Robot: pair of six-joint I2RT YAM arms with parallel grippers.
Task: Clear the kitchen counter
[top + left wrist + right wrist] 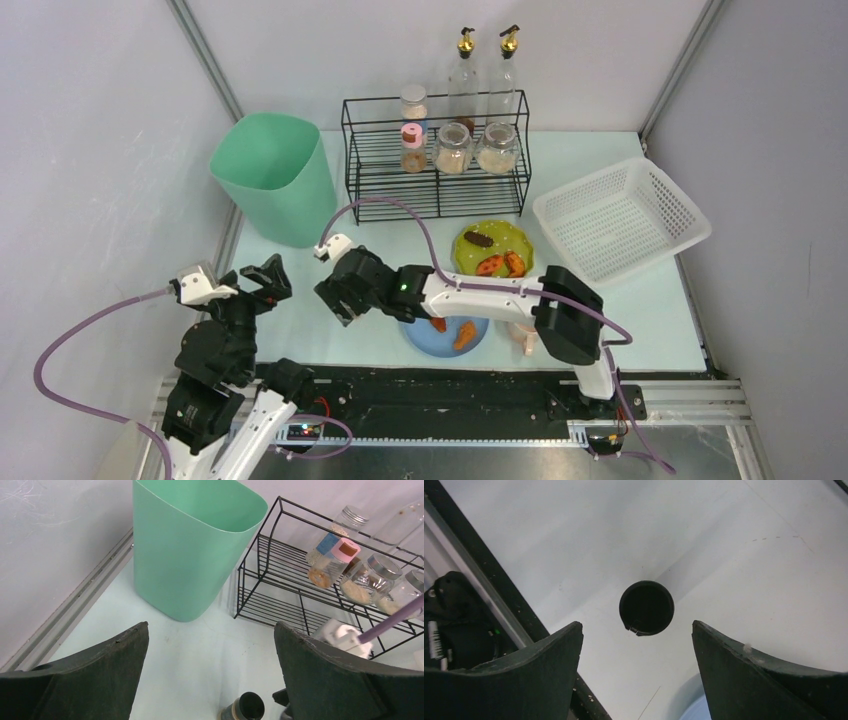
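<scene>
The pale kitchen counter (650,300) carries a green plate (470,262) and a blue plate (425,343), each with orange-brown food pieces. A small jar with a black lid (646,607) stands upright on the counter (734,550), just ahead of my right gripper (636,625), which hovers above it, open and empty. In the top view the right gripper (335,297) hides this jar. My left gripper (268,282) is open and empty at the near left. The same jar (248,708) shows low between its fingers, with the counter (190,655) beneath.
A mint-green bin (272,178) stands at the back left beside a black wire rack (435,200) holding spice jars (452,148). Two oil bottles (465,75) stand on the rack, behind the jars. A white slatted basket (620,218) sits at the right. A peach item (523,337) lies under the right arm.
</scene>
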